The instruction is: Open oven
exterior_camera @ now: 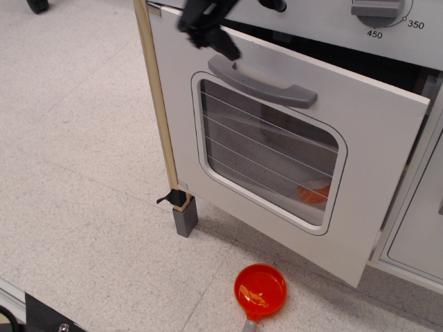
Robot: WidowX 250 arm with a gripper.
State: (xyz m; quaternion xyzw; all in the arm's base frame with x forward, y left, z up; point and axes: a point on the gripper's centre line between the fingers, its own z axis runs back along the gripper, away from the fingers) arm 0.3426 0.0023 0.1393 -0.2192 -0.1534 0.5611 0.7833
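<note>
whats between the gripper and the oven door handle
Nothing: in the observation view only bare white door face separates the gripper from the grey handle just below it.

Single view: high, close, angled down at oven (291,159) front and floor (76,138).

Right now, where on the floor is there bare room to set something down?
The speckled floor left of the wooden post is bare and wide. It is crowded below the oven door, where the orange ladle lies. The claw hangs above the grey handle, crowding that spot.
</note>
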